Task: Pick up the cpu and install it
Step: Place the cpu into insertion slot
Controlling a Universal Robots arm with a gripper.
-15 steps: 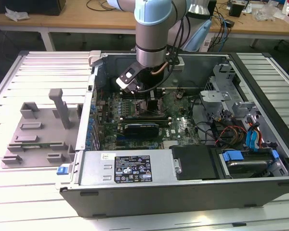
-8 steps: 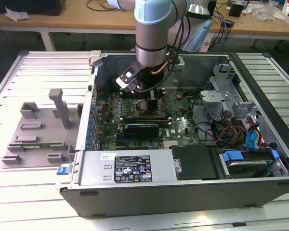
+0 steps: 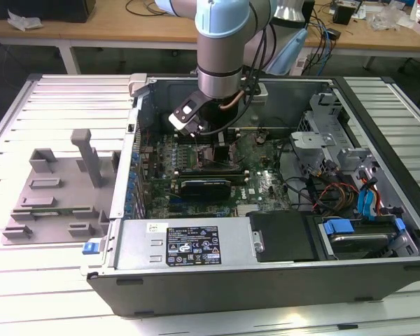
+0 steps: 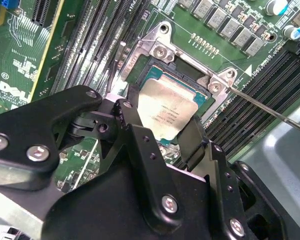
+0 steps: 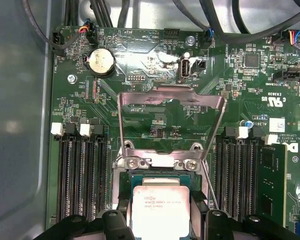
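Alignment is the main concern at this moment. The black two-fingered end effector is closed narrowly on the small flat square cpu with the silvery metal top plate, with one finger against each of two opposite edges. In both wrist views the cpu sits directly over the square metal-framed socket on the green motherboard. I cannot tell whether it rests on the socket contacts or hangs just above them. In the first wrist view the silvery hinged load plate is open and lies back away from the socket. In the second wrist view the thin steel retention lever is unlatched and passes near one finger. In the exterior view the end effector reaches down inside the open grey computer case, which lies on the white slatted surface. As I judge the risks, if the cpu is a little rotated or tilted against the frame, a corner may catch and the delicate contacts beneath could be bent. A release from above would let it drop crooked. The rows of black memory slots stand close on both sides, so a wide opening of the fingers could strike them or the lever.
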